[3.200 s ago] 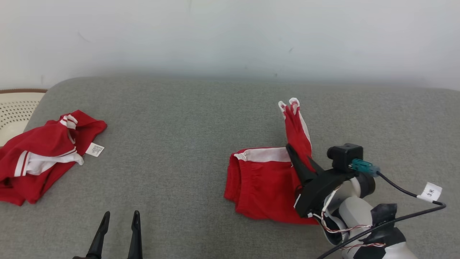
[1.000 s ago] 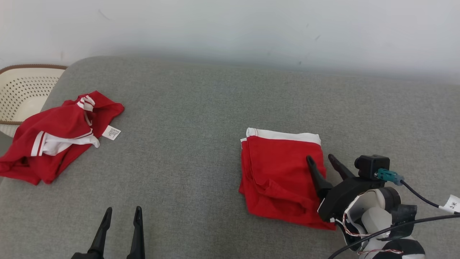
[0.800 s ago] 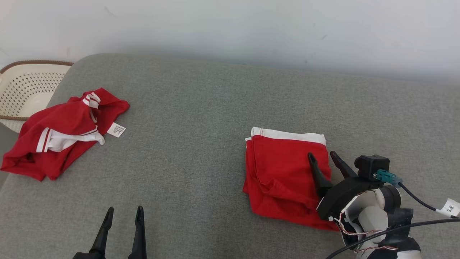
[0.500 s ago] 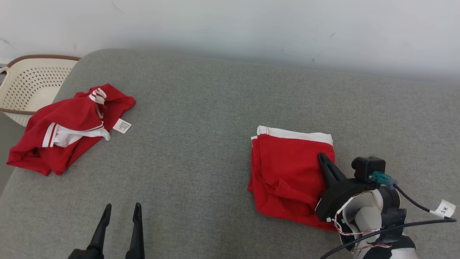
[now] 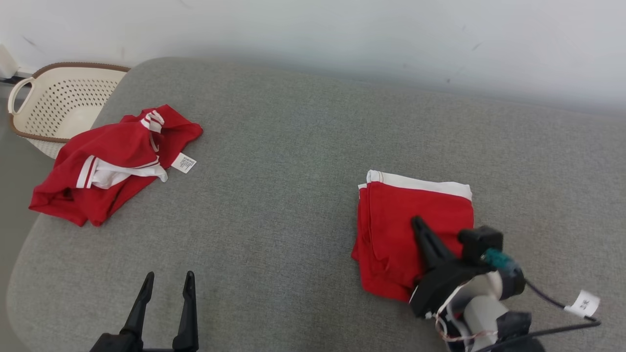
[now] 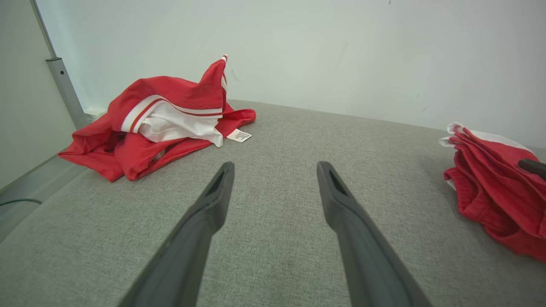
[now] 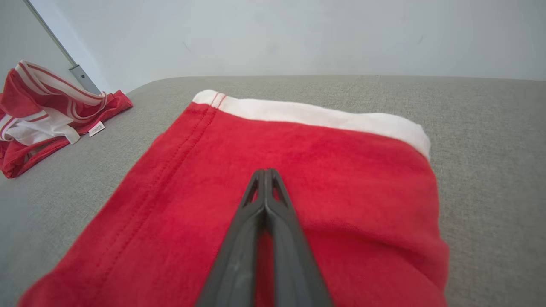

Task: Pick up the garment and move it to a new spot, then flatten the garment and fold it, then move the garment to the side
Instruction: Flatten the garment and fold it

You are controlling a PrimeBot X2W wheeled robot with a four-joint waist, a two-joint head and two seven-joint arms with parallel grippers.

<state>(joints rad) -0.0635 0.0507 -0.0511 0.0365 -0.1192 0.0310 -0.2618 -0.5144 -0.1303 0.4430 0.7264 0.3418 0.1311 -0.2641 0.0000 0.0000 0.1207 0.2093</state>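
Two red garments are lying on one grey cushion (image 5: pixel 293 146): a folded garment (image 5: pixel 415 205) right, a crumpled garment (image 5: pixel 112 146) far left. One pale basket (image 5: pixel 58 98) is standing far left. Two grippers are showing: left gripper (image 5: pixel 168 276) near left, right gripper (image 5: pixel 416 221) near right.

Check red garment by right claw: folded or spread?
Folded. The garment lies as a compact rectangle, layered edges stacked on its left side.

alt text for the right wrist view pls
The shut right gripper points across a folded red garment with a white band, lying on a grey cushion. A crumpled red garment lies at far left.
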